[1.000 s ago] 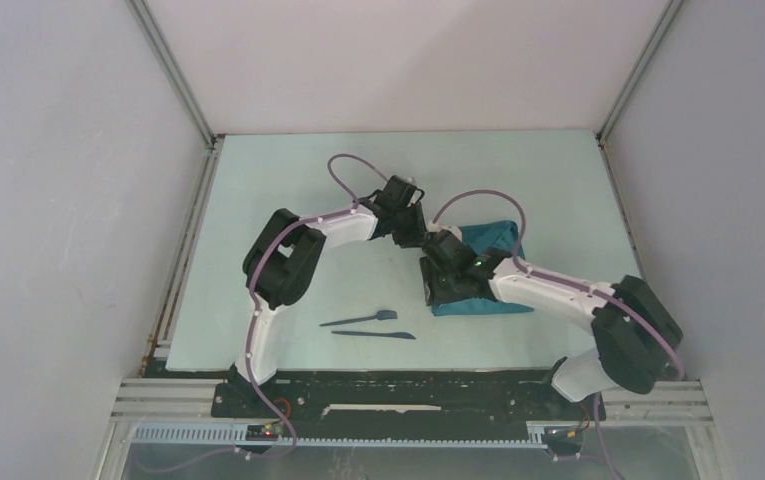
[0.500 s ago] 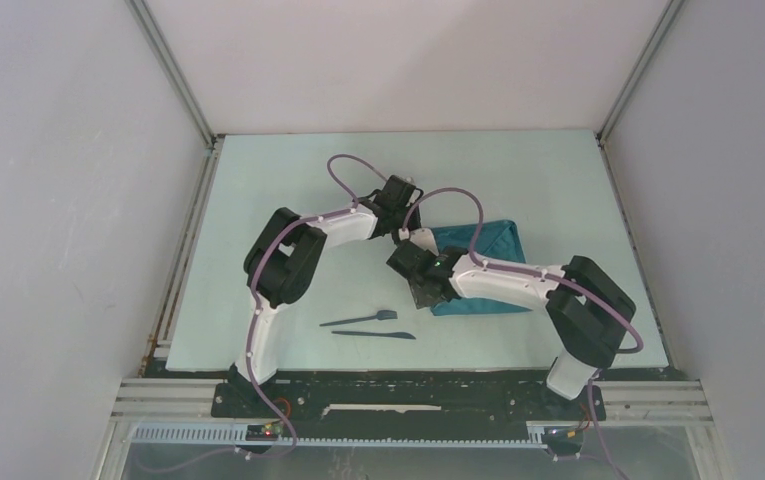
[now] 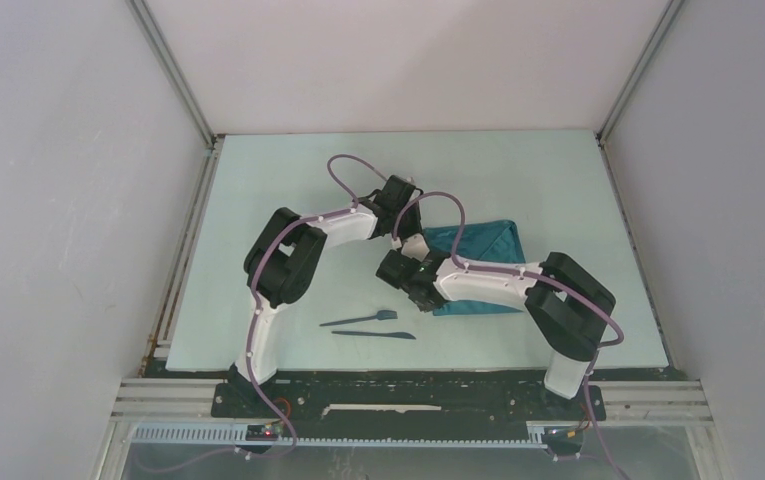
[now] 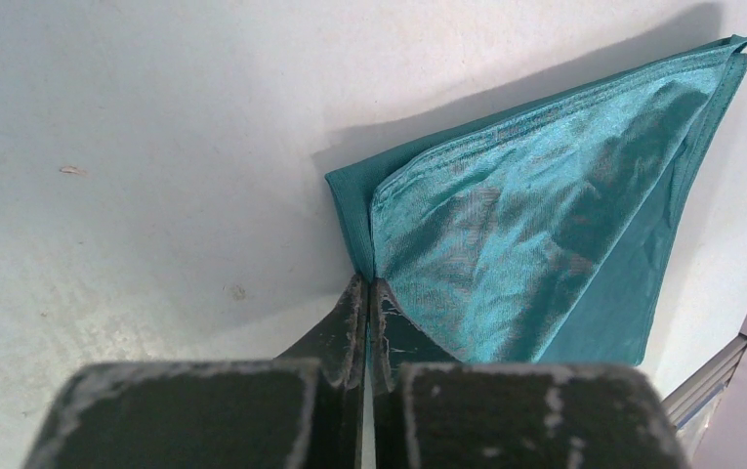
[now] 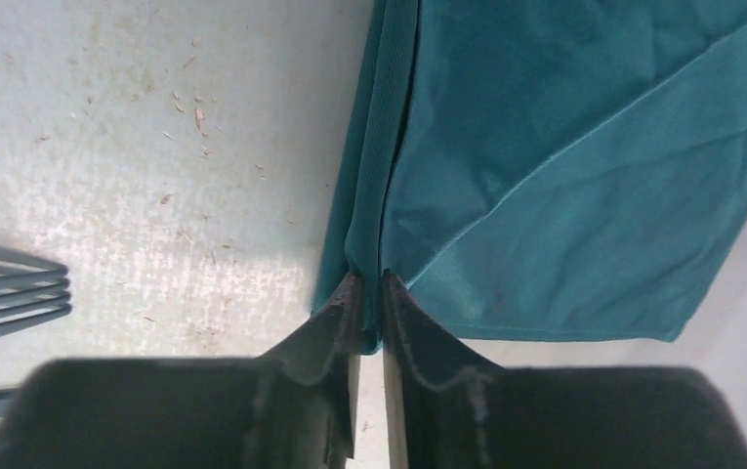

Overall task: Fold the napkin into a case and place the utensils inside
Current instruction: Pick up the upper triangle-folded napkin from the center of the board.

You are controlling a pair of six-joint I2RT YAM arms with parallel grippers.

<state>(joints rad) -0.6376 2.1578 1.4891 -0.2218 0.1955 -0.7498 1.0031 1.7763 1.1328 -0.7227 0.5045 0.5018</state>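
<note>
Napkin [image 3: 488,238] is folded to a layered wedge, not yet a narrow case. Fork [image 3: 361,319] and knife [image 3: 376,335] lie bare, left of the napkin on its near side, nothing tucked in. My left pincer [image 4: 367,285] is closed tight at the napkin's far left corner, cloth nipped, I think. My right pincer [image 5: 369,283] is narrow, pinching its near left edge. Since a second ago the right pincer dipped and turned at the napkin's left edge and both pincers closed down; napkin, fork and knife are unmoved.

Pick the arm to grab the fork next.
Likely right. Right tool pinches the napkin nearer the fork; tines show in its wrist view. Left tool holds the far corner.
</note>
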